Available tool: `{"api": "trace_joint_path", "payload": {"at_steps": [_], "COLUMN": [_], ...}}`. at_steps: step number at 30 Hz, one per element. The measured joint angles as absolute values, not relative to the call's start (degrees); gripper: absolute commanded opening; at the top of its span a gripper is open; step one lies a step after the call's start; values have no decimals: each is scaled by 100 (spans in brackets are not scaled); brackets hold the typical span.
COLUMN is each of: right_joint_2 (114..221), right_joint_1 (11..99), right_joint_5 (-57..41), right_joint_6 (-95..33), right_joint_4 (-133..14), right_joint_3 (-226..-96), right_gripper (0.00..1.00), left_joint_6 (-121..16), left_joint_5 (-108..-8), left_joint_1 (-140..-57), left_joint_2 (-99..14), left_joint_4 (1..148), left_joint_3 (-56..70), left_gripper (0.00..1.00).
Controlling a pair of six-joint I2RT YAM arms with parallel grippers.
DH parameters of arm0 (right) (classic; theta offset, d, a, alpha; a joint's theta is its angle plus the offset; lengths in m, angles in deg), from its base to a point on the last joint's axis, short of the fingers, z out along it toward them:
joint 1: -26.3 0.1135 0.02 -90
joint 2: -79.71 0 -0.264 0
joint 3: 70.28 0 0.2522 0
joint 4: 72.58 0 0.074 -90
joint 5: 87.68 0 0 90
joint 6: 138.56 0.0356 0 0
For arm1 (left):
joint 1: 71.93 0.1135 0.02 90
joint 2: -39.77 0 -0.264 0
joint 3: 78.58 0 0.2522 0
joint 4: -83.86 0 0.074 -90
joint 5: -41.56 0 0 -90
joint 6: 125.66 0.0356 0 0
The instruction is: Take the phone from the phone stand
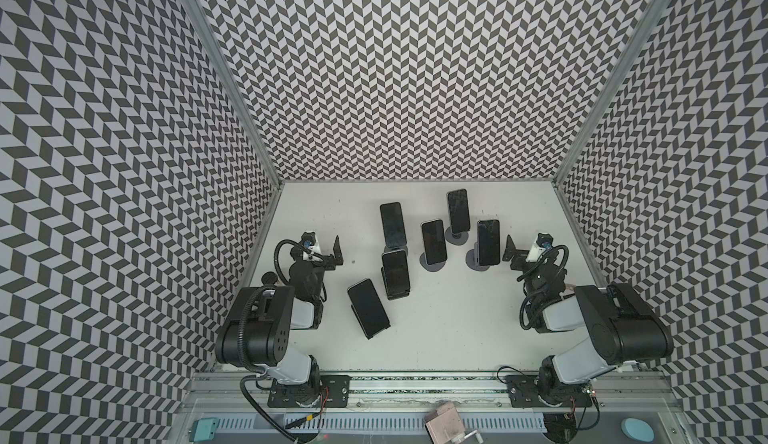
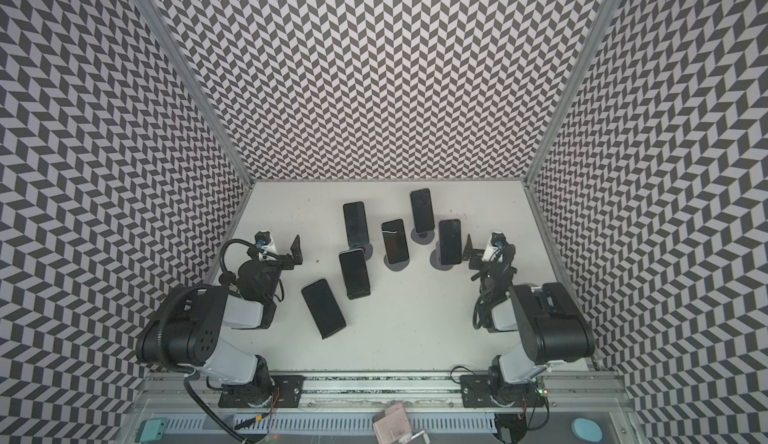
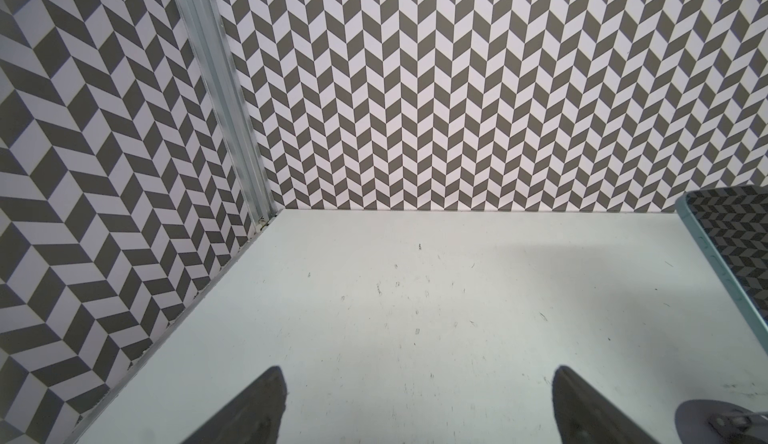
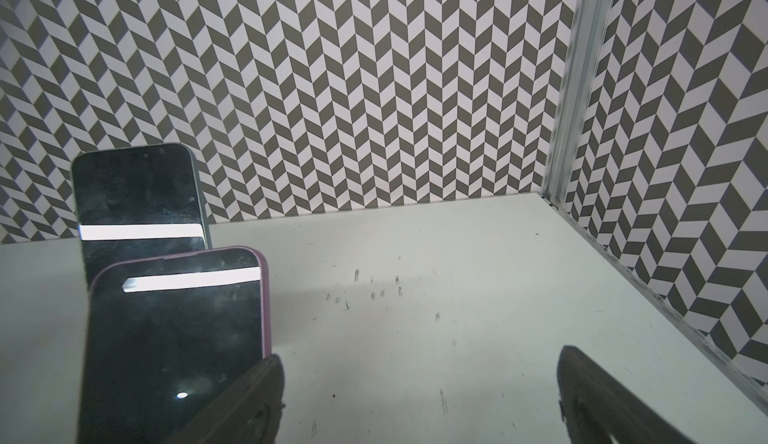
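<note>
Left tool (image 3: 417,379): I see it spread wide, empty, over the bench (image 3: 415,296).
Right tool (image 4: 419,358): wide, empty, just beside the purple-cased phone (image 4: 174,329).

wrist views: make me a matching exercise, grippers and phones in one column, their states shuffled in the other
1 left gripper
2 right gripper
3 purple-cased phone
4 teal-edged phone

a screen mirrors the chevron wall
b open, nothing close beside it
c screen mirrors a white bar
d open, close beside the purple-cased phone

Pairs: 1-b, 2-d, 3-c, 4-a
</note>
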State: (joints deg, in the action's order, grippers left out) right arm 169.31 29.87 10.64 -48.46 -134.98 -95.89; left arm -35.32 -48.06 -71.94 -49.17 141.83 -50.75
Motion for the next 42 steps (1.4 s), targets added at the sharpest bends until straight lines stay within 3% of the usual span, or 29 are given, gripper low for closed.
{"api": "trace_joint_path", "payload": {"at_steps": [13, 17, 22, 33, 42], "right_joint_2": [16931, 16931, 16708, 15589, 14935], "right_joint_1": [2987, 2987, 2987, 2987, 2987], "right_joint_5": [1064, 1064, 1119, 1416, 1416], "right_joint_6": [-4846, -4846, -4833, -4660, -4658], "right_joint_4": [-13498, -13498, -13415, -12961, -11977], "right_joint_3": [-9589, -9589, -9530, -9366, -9550], "right_gripper": [99, 100, 100, 99, 99], "left_joint_6": [-3532, -3539, -3558, -3735, -3851], "left_joint_5": [-4803, -4801, -4681, -4452, -4178], "left_joint_1": [-7194, -7194, -7194, -7150, -7139], "left_joint_2": [-4917, -4917, -4880, -3663, -2922], "left_joint_4": [14183, 14185, 14189, 13960, 12664], "left_joint_3": [-5075, -5075, -5088, -5337, -4865], "left_gripper": [100, 94, 98, 98, 99]}}
